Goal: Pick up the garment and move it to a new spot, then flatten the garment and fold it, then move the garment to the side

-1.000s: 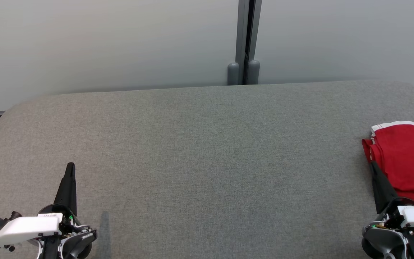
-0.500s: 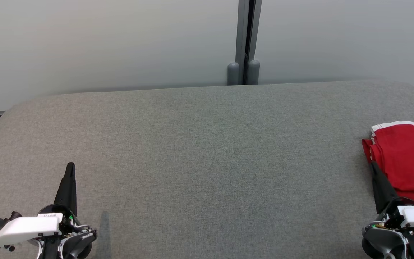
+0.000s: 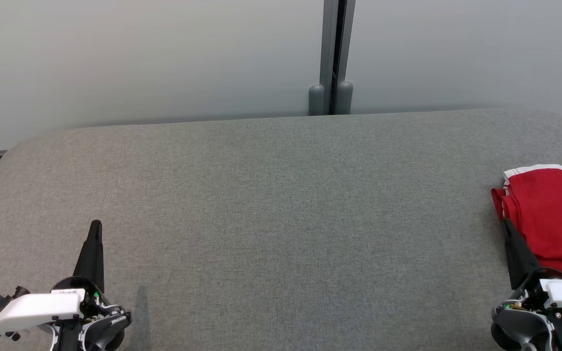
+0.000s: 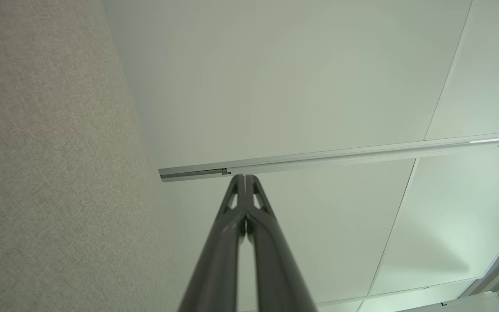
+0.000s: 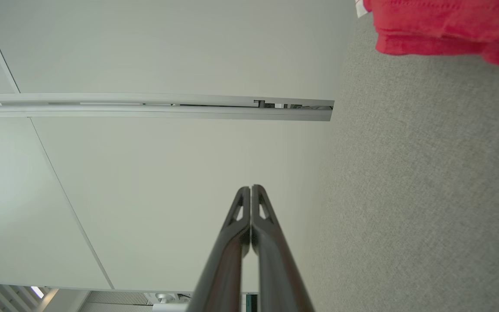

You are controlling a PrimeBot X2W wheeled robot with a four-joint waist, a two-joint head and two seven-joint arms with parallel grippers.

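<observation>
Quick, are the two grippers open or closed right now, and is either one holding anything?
Left gripper: closed, holding nothing.
Right gripper: closed, holding nothing; the red garment lies nearby, not gripped.

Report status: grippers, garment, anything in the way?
Shut, empty: left gripper, right gripper. Unheld red garment on grey table, right side. No obstacle seen.

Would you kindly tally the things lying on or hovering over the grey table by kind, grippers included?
Red garment: 1
Grippers: 2 (left gripper, right gripper, jaws shut on both)
Total: 3
</observation>
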